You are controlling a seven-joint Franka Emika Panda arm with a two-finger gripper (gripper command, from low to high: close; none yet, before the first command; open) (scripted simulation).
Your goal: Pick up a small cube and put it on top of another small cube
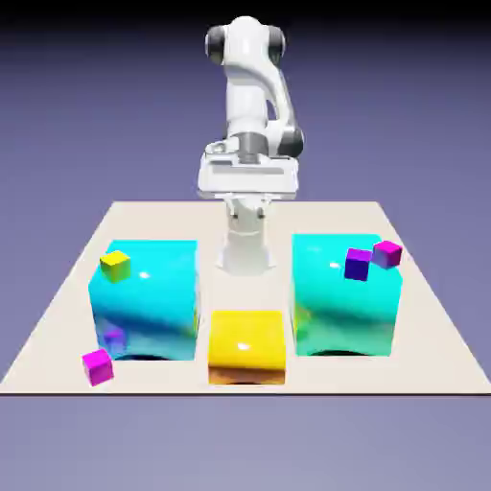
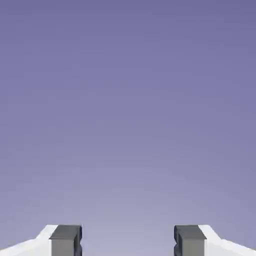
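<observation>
No words to read

There are no letters, numbers, labels or signs anywhere in the two views. All the blocks have plain, shiny sides, and the robot arm is plain white.

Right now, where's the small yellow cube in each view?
Exterior view: small yellow cube at the picture's left, over the upper-left corner of the left cyan block; whether it rests on the block, I cannot tell.
Hand view: not in it; only the open gripper and its finger tips show.
Shared landmark: the blue-violet backdrop.
</observation>
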